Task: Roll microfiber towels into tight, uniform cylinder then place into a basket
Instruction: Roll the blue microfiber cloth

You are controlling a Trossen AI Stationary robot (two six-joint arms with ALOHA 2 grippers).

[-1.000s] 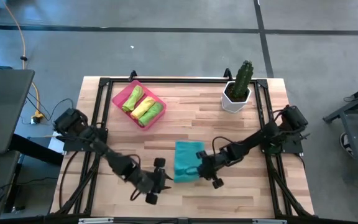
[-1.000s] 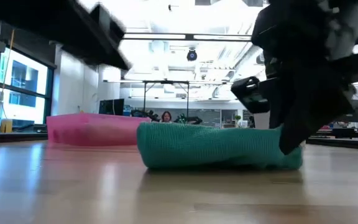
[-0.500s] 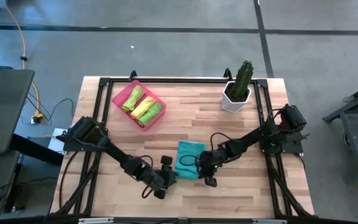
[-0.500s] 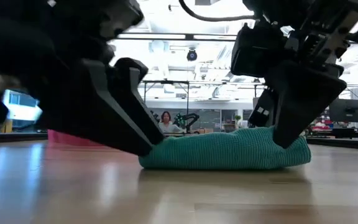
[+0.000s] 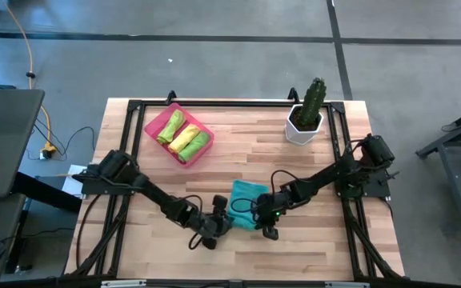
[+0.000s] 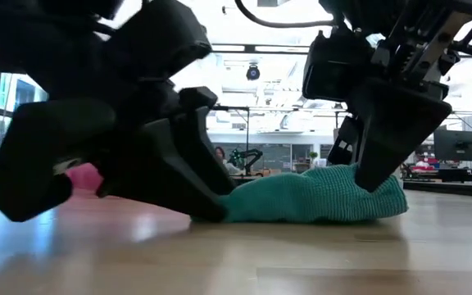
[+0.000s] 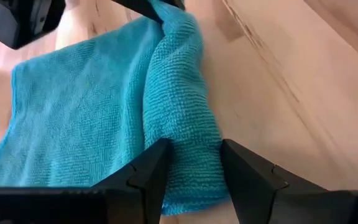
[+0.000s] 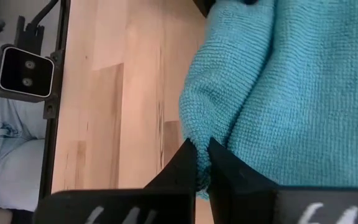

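Observation:
A teal towel [image 5: 245,196] lies flat on the wooden table near its front edge, and its near edge is rolled into a thick fold [image 7: 182,106]. My right gripper [image 5: 262,218] is shut on the right end of that fold. My left gripper [image 5: 219,219] stands open at the left end, one finger on each side of the roll [image 7: 194,174]. The pink basket [image 5: 158,115] at the far left holds three rolled towels [image 5: 181,136], two green and one yellow. My left gripper straddles the left end of the rolled edge [image 7: 194,180], coming slanting down from the table's left. The cloth fills the gap between both open fingers [image 7: 157,162]. The roll rests on the table. My right gripper pinches the right end of the rolled edge [image 8: 194,134] between its two fingers [image 8: 185,158], several layers of cloth. It comes slanting down from the right. That end is raised a little [image 6: 359,176], and the rest lies on the table.
A white pot with a green cactus [image 5: 304,120] stands at the far right. Black frame rails [image 5: 238,102] run along the table's edges. Bare wood [image 5: 246,148] lies between the basket and the towel.
My left gripper has come down and toward the right, from clear of the towel to the left end of its rolled edge, without changing its opening. My right gripper has rolled its wrist in place, turning the towel's near edge over into a thicker fold.

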